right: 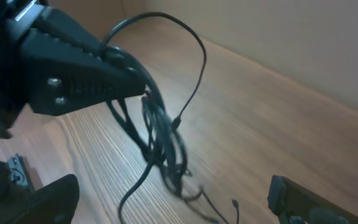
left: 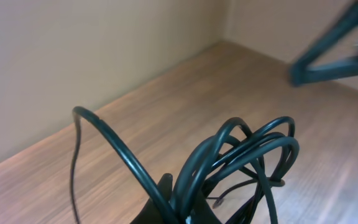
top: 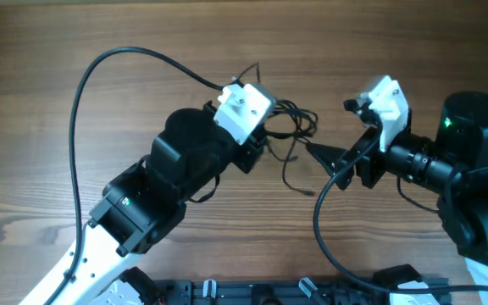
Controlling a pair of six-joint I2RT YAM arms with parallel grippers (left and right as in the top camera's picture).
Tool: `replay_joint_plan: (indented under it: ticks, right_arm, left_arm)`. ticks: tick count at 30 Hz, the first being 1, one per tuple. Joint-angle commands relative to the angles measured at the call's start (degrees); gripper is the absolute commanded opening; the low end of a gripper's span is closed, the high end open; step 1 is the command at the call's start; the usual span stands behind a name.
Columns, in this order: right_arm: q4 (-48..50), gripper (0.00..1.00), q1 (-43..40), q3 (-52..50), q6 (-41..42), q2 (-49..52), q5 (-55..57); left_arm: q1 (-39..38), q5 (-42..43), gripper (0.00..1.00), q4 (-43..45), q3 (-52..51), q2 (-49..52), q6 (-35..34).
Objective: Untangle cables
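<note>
Right wrist view shows the left gripper [right: 140, 92] clamped on the cables [right: 160, 140], which hang as one bundle down toward the worktop [right: 278, 124], with a loose plug end [right: 235, 203] lowest. The right gripper [top: 329, 127] stands wide apart and empty, just beside the bundle. In my judgement it should take one outer strand, not the dense middle, and pull slowly sideways, so that no knot gets tighter.

The cables [top: 293, 127] are bunched into a thin black tangle. Loose ends hang in the air above the table [top: 396, 34].
</note>
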Motion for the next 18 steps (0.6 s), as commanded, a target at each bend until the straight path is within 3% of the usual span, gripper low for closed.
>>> replay_joint_plan:
  ticks: [1, 5, 7, 10, 12, 18]
  right_arm:
    - [0.3, 0.95, 0.2, 0.3, -2.1, 0.6, -1.2]
    - [0.2, 0.8, 0.2, 0.3, -2.1, 1.2, -1.4]
    - [0.1, 0.65, 0.2, 0.3, -2.1, 1.3, -1.4]
    - [-0.6, 0.39, 0.2, 0.3, -2.1, 1.3, -1.4]
    - [-1.0, 0.07, 0.2, 0.3, -2.1, 1.3, -1.4]
    - [-1.0, 0.04, 0.2, 0.3, 3.3, 1.3, 2.2]
  left_arm:
    - [-0.1, 8.4, 0.04, 1.5, 1.4, -0.7, 0.6]
    - [-0.1, 8.4, 0.04, 2.1, 1.4, -0.7, 0.6]
    - [-0.1, 8.3, 0.04, 2.5, 1.4, -0.7, 0.6]
    - [-0.1, 8.4, 0.04, 3.6, 1.4, -0.7, -1.4]
    - [-0.1, 8.3, 0.04, 4.5, 1.4, -0.7, -3.3]
    - [-0.1, 6.0, 0.04, 4.7, 1.4, -0.7, -5.9]
